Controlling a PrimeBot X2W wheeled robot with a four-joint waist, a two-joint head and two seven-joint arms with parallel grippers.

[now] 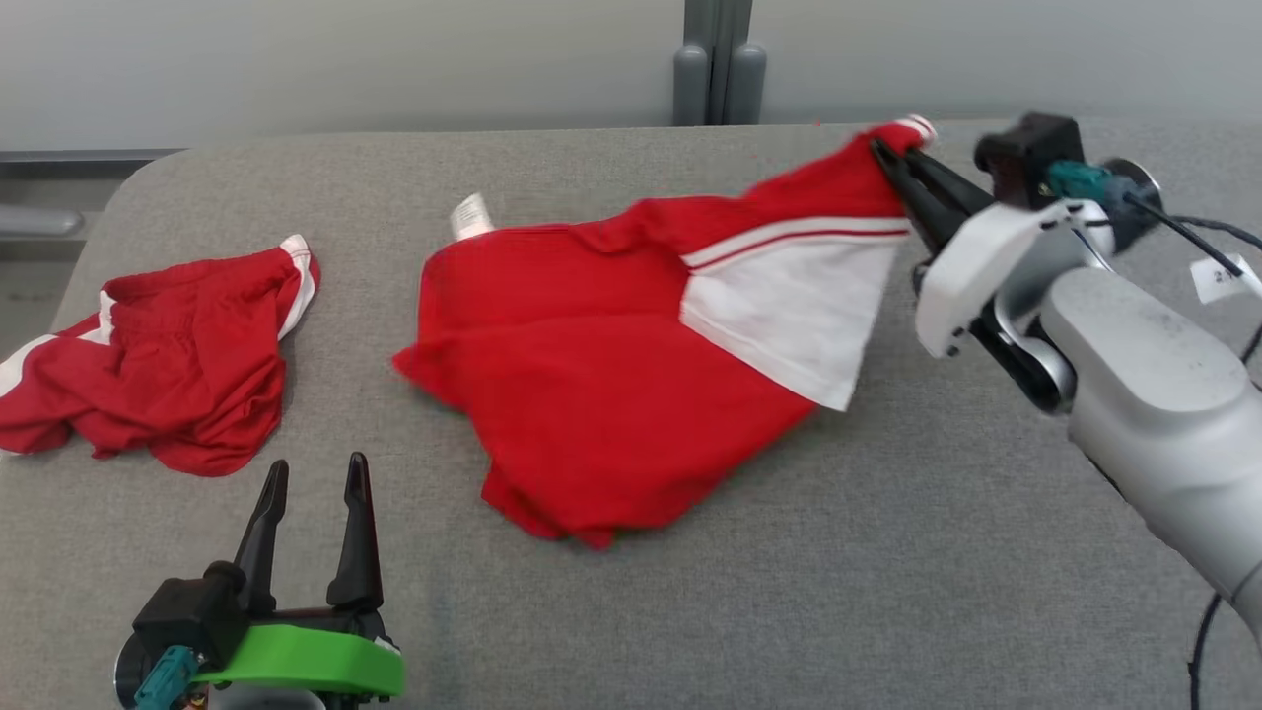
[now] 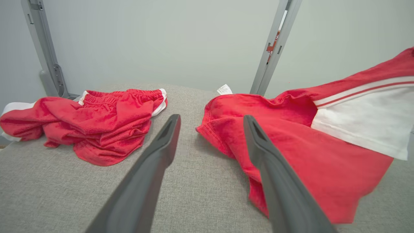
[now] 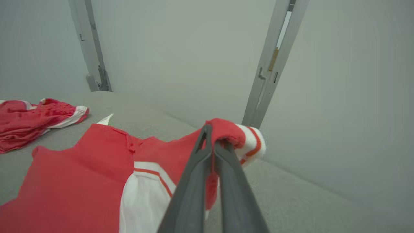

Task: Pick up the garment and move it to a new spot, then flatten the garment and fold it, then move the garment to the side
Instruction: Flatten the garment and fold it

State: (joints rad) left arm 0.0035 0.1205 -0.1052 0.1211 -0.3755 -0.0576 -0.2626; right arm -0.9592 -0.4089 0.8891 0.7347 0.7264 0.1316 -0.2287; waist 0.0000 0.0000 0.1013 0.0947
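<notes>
1. At the far right of the grey worktop (image 1: 789,572), the right gripper (image 1: 880,150) is clenched on the white-banded cuff of the red-and-white garment (image 1: 611,365), lifting that corner
2. The rest of the garment lies rumpled mid-worktop
3. The left gripper (image 1: 317,463), near left, is released and empty, and a second red garment (image 1: 158,365) lies crumpled beyond it
4. This looks like the carrying or spreading step; next, the left gripper probably needs to take the opposite edge
5. The garment's long axis slants from near left to the raised cuff, far right
</notes>
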